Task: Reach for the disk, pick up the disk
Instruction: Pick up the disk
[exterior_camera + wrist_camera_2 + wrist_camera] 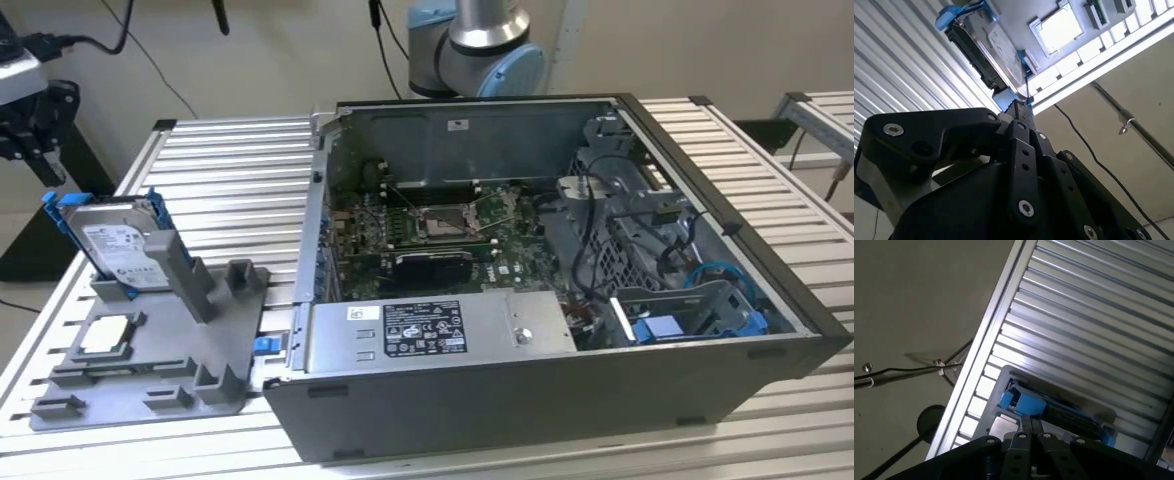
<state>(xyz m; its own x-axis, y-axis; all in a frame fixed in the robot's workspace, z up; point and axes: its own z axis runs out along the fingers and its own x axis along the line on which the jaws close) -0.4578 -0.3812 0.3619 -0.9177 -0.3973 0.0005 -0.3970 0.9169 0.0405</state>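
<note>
Ribbed aluminium slats make up the table, which runs under everything in the exterior view. An open computer case takes up the centre and the three o'clock side, with its board, cables and power unit exposed. The arm's pale blue and silver base stands behind the case at twelve o'clock. A grey plastic fixture lies flat on the slats at nine o'clock from the case, just beside its wall.

The disk stands on edge in a slot at the fixture's far end, leaning slightly, its white label facing the camera and its blue frame showing along both sides. The black gripper hangs at about eleven o'clock from the disk, apart from it and above the table's edge. In both wrist views the gripper's two fingers lie pressed together with nothing between them. Their joined tips aim toward the disk's blue-framed end without touching it.

A small silver square chip lies flat on the fixture at six o'clock from the disk.
</note>
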